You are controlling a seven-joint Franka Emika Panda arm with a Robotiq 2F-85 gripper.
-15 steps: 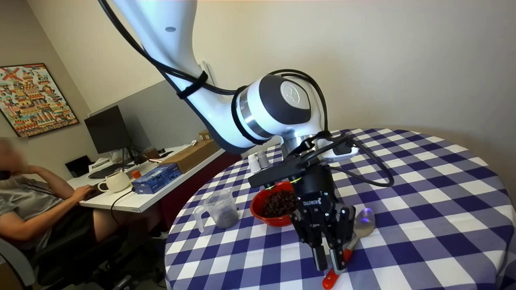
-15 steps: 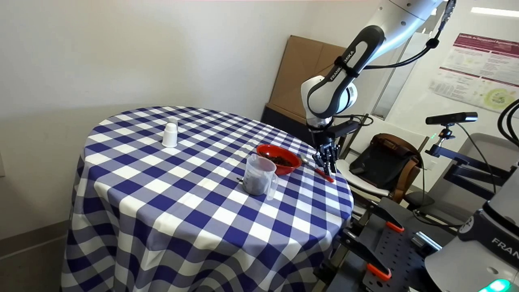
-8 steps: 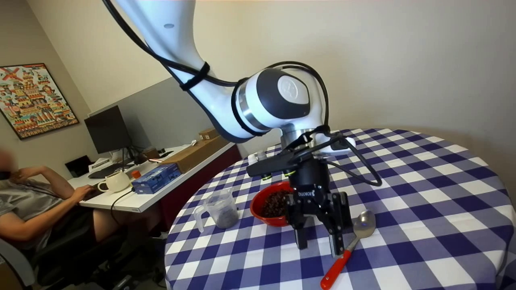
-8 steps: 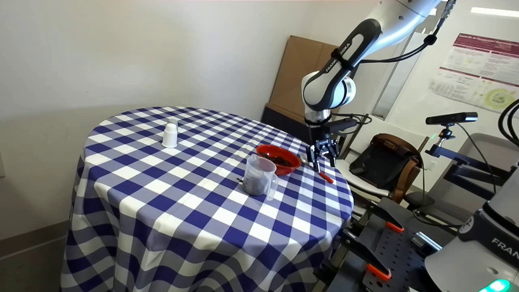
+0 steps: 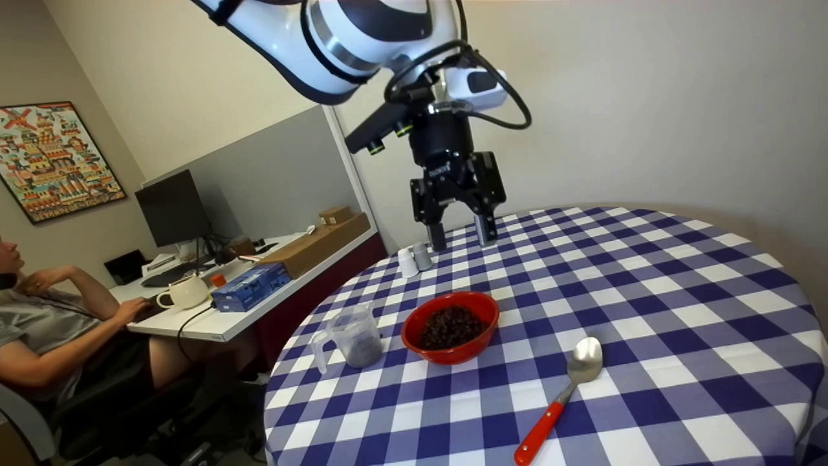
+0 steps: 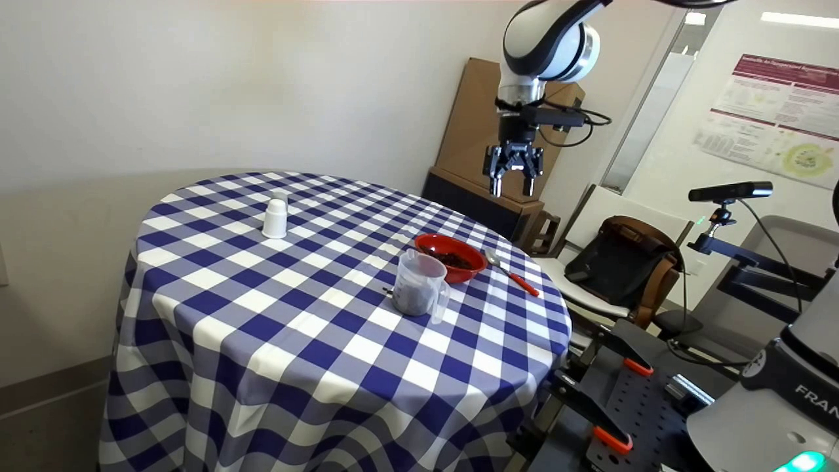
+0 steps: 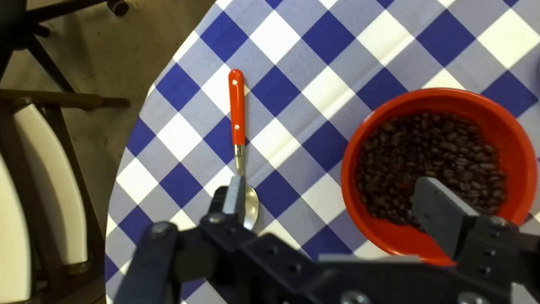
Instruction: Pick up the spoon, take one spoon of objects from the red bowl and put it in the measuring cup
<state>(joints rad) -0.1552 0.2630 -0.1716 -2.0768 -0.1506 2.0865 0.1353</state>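
The spoon (image 5: 561, 400), with its red handle, lies flat on the checked cloth in both exterior views. In the wrist view a finger hides part of the spoon's head (image 7: 251, 207). Dark brown beans, the objects (image 7: 430, 156), fill much of the red bowl (image 5: 451, 355). To one side of the bowl stands the clear measuring cup (image 6: 419, 288), upright, its lower part greyish; I cannot tell what is in it. My gripper (image 5: 462, 243) hangs high above the table, apart from everything. Its fingers are spread wide with nothing between them, and in the wrist view (image 7: 331, 185) one overlaps the bowl.
Small white cups (image 6: 275, 219) stand upside down farther along the round table (image 6: 314, 288). A chair (image 7: 46, 181) stands close to the table's edge in the wrist view. A person (image 5: 65, 323) sits at a desk (image 5: 226, 323) nearby.
The gripper opened near the spoon's handle, then rose well above the table. The spoon stays lying on the cloth; bowl and cup have not moved.
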